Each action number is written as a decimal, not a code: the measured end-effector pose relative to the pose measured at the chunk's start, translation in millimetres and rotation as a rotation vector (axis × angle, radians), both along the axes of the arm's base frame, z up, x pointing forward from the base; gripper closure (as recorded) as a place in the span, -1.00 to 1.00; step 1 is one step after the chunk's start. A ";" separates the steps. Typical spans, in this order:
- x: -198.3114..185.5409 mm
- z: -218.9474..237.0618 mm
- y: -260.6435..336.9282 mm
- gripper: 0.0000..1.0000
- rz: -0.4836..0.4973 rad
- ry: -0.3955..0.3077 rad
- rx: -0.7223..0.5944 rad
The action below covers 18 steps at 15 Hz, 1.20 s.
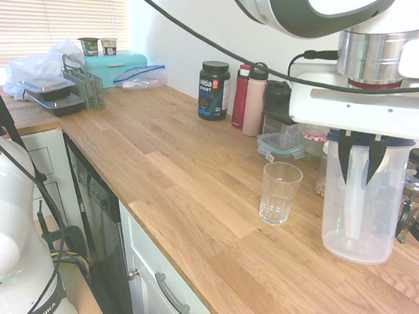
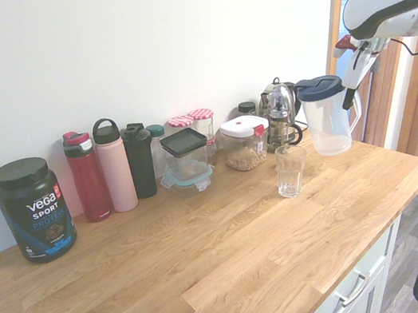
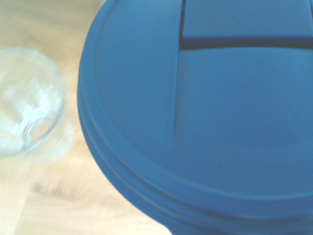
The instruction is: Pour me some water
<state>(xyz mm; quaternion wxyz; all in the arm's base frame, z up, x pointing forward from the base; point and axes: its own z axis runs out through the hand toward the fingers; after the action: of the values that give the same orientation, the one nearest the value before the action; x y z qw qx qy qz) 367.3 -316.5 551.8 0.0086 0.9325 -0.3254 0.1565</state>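
Hovering right over the pitcher (image 1: pixel 360 207) at the moment, gripper (image 1: pixel 360 159) pointing mostly down at the blue lid (image 3: pixel 205 112), dark fingers hanging in front of the pitcher's upper wall and looking closed on the handle between them, so gripping it already as far as can be told. Held upright just above the wooden counter (image 1: pixel 193 191), that pitcher, lid on, handle (image 2: pixel 356 116) sticking out toward the side the arm is coming from in the second exterior view. Looking pretty much empty honestly, or at least no obvious waterline showing through the clear plastic, so hard to say how much is in there. Standing just beside it, a bit toward the counter's front edge, the drinking glass (image 1: pixel 278 193), upright and apparently empty too, showing as a blurry ring at the side of the wrist view. Lining up along the wall behind: a protein tub (image 2: pixel 33 208), a red bottle (image 2: pixel 88 176), a pink bottle (image 2: pixel 114 164), some jars and a coffee press (image 2: pixel 281 113), none of it in the way. Progress-wise, basically just getting started: pitcher lifted, nothing tipped, nothing in the glass. Remaining, by the look of it: bringing the pitcher to the glass, tilting the spout over the glass, then setting the pitcher back down.
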 end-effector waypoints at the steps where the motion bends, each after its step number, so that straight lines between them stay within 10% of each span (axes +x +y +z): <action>1: -1.7 -1.7 -2.0 1.00 -0.054 -0.023 0.011; 10: -34.5 -10.2 37.4 1.00 -0.349 -0.114 0.118; 18: -111.8 32.8 160.7 1.00 -0.300 -0.096 0.113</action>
<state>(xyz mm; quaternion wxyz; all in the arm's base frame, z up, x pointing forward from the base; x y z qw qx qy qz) 255.5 -155.8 584.7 -0.0364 0.8639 -0.4692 0.1795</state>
